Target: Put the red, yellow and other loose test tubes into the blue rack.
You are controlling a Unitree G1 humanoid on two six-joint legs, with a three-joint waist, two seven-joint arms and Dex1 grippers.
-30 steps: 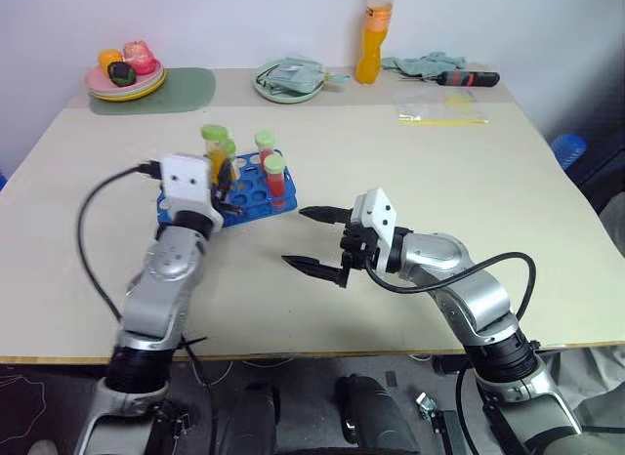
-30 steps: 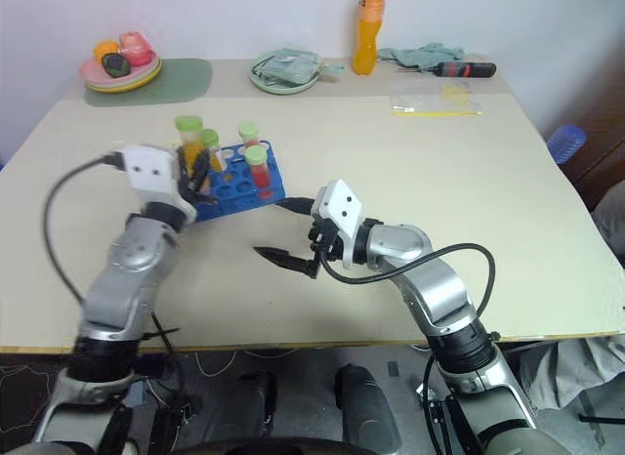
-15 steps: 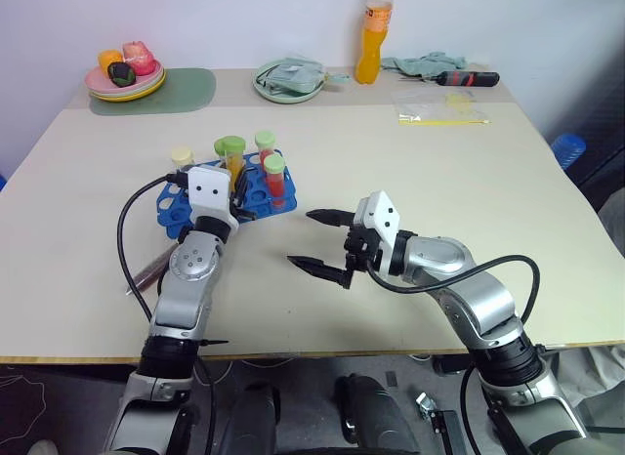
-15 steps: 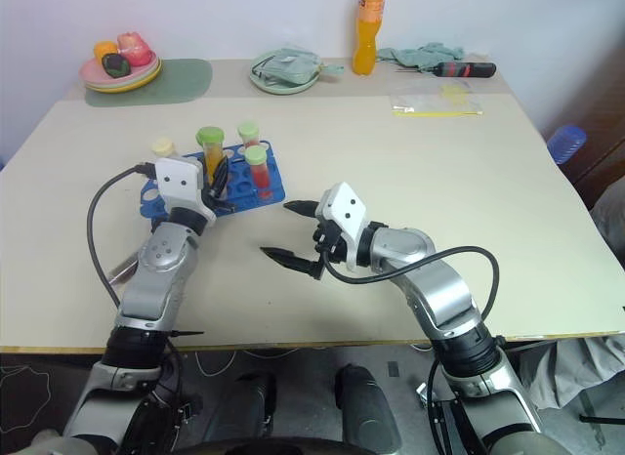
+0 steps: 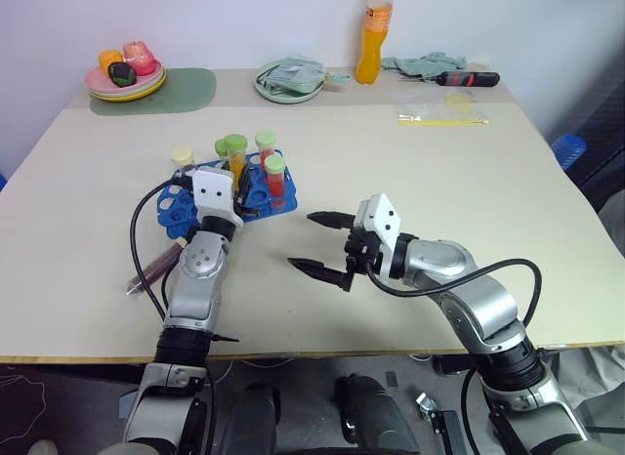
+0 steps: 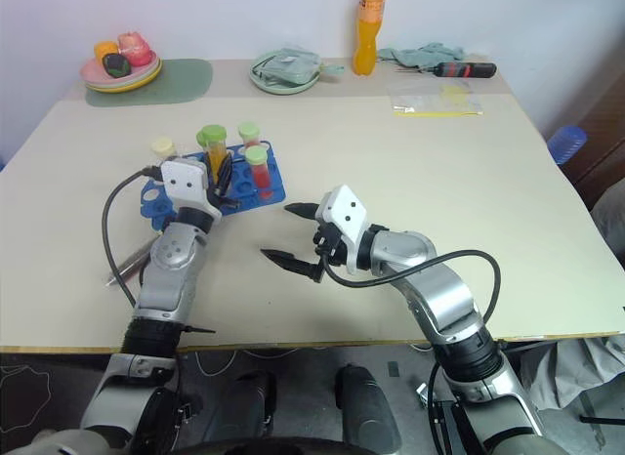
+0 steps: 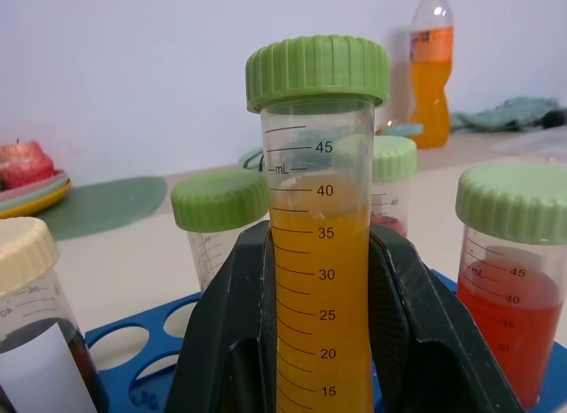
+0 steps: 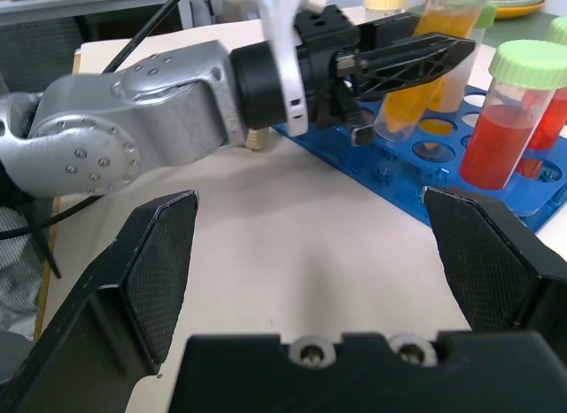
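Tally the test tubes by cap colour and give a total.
Green cap: 4 (orange tube, red tube, pale tube, far tube)
Cream cap: 1 (dark tube)
Cap colour unclear: 1 (tube lying flat)
Total: 6

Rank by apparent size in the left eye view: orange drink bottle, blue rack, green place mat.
1. Bright blue plastic test-tube rack
2. Green place mat, close to the rack in extent, so unsure
3. Orange drink bottle, farthest away
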